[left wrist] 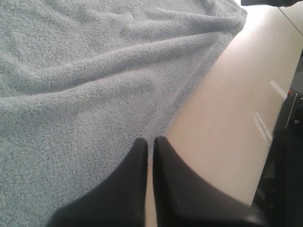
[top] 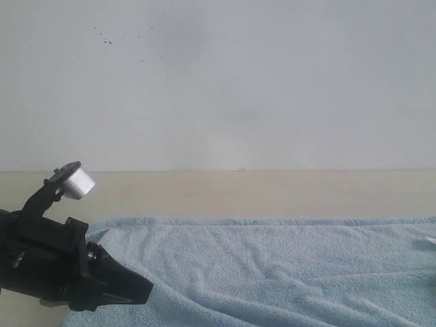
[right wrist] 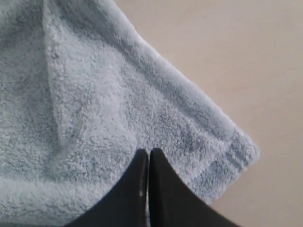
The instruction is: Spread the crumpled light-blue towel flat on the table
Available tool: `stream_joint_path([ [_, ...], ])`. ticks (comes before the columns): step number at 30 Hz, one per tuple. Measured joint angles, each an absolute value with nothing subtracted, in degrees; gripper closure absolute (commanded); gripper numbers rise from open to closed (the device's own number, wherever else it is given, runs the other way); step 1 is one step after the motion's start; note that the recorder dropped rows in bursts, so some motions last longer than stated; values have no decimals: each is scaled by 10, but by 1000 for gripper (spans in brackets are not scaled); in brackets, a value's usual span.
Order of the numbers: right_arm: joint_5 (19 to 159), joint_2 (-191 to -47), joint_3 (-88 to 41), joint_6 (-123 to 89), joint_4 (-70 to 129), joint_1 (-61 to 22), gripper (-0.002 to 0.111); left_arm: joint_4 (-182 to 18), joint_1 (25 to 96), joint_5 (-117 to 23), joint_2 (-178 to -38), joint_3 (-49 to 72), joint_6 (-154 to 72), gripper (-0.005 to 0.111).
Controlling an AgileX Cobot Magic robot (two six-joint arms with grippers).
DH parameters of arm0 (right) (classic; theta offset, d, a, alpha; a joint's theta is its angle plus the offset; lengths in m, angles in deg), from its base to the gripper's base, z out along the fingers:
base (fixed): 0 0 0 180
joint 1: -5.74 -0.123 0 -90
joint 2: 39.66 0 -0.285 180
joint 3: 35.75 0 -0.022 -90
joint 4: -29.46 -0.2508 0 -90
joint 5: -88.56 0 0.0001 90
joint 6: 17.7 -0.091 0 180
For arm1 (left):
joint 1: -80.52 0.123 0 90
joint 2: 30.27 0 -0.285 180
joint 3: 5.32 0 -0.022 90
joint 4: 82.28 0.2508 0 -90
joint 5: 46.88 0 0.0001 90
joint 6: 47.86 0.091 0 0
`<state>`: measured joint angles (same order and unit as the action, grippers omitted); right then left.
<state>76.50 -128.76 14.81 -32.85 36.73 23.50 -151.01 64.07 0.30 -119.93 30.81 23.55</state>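
towel point(top: 272, 266): mostly flat on table point(top: 238, 194), wrinkly
left claw point(left wrist: 150, 140): closed at towel edge
right claw point(right wrist: 148, 151): closed near towel corner
grip on cloth: can't tell

Towel point(top: 272, 272) on table point(top: 272, 194) — left gripper point(top: 148, 289) at its left edge (wall point(top: 238, 82) behind).

Bare counter point(top: 272, 194) strip runs open between the towel point(top: 272, 272) far hem and the wall point(top: 238, 82); the wall blocks the back. Towel lies low, shallow ripples only, passable overhead. Black bulk of the left arm point(top: 48, 259) fills the near-left corner. Beside the right claw point(right wrist: 148, 151), open counter lies past the towel's corner.
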Motion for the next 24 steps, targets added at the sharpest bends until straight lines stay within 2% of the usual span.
stream_joint_path([
  [12, 812, -1333, 148, -372, 434, 237, 109, -1507, 641, -31, -1199, 308, 253, 103],
  [17, 781, -1339, 148, -386, 474, 238, 109, -1510, 641, -96, -1199, 308, 255, 103],
  [24, 740, -1339, 148, -415, 520, 239, 109, -1538, 641, -105, -1199, 308, 252, 103],
])
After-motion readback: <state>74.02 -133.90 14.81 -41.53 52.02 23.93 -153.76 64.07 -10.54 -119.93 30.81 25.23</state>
